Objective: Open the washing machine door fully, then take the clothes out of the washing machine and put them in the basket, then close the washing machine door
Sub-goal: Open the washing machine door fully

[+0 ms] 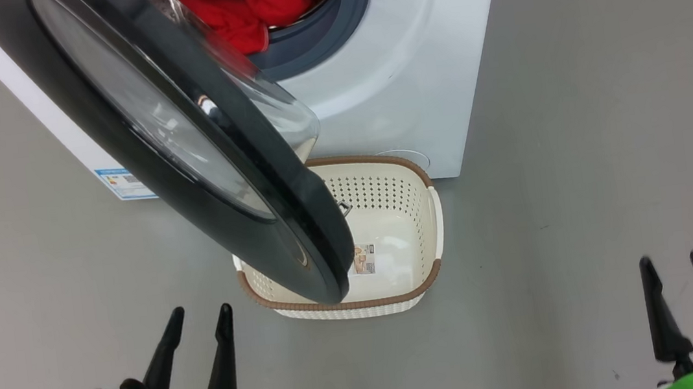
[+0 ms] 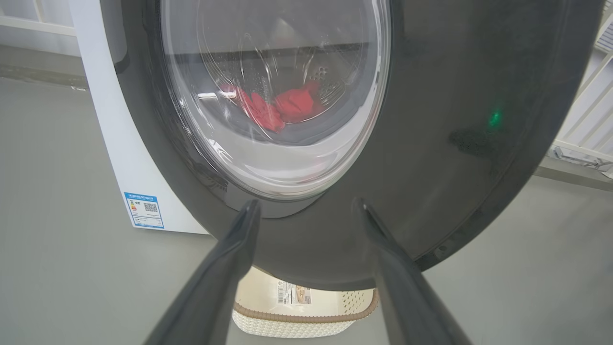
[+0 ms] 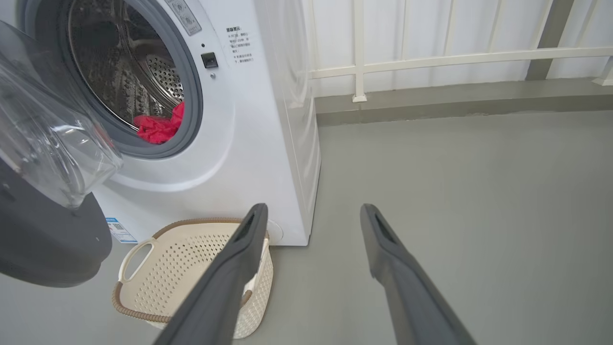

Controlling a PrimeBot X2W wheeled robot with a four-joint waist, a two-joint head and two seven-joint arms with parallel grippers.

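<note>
Left jaws: spread wide and holding nothing, pointed at the washing machine door (image 1: 198,152), which stands partly open just ahead of them, a gap between. Right jaws: likewise spread and empty, above the floor (image 1: 581,194), well apart from the machine. The clothes (image 1: 262,2), red, lie in the drum of the washing machine (image 1: 399,84), beyond the door, well ahead of both jaws. The basket (image 1: 434,223) sits on the floor just before the machine, ahead between both sets of jaws, nearer the left, a sticker (image 1: 364,259) on its bottom.
</note>
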